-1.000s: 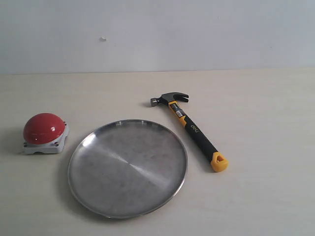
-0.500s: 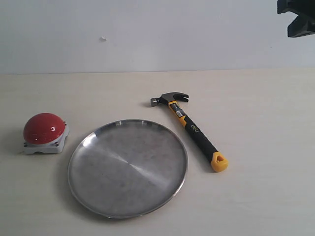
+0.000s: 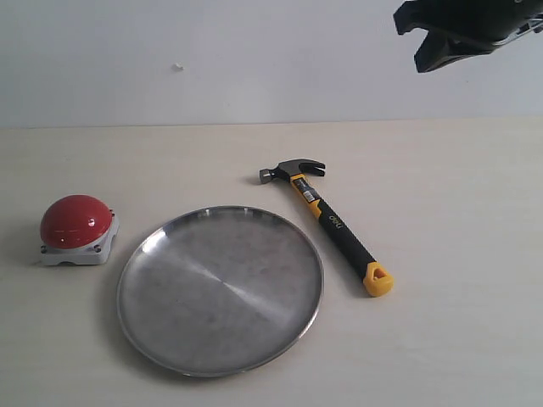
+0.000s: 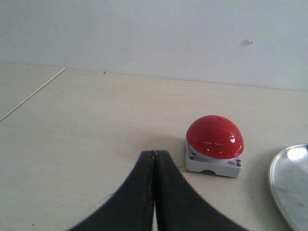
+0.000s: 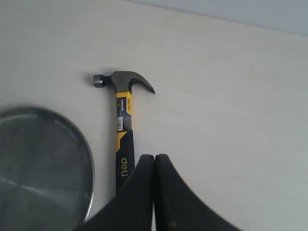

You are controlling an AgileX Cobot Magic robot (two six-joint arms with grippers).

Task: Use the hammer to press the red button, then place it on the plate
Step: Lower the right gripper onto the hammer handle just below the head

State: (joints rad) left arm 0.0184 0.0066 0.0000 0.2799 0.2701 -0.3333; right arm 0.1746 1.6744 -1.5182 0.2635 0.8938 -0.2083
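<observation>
At the far left, the left gripper is seen only in its own wrist view, its two black fingers pressed together with nothing between them. The large glossy red dome button on a light-grey square base stands just ahead of it, at the left of the pale tabletop. To the right of the button, a little nearer and apart from it, lies the wide round stainless-steel plate, with nothing on it. Just right of the plate, not touching its rim, the claw hammer with a steel head and black-and-yellow handle lies flat and untouched, head towards the far side and yellow end nearer and further right.

High at the upper right, a dark shape cut off by the frame edge is probably the right arm. In its wrist view the right gripper is closed and empty, held above the handle.

The hammer is judged to be the thing to be picked up first. The fingers should be opened before descent, turned square across the slanted handle, and closed firmly on the black grip so the heavy head is not allowed to droop.
</observation>
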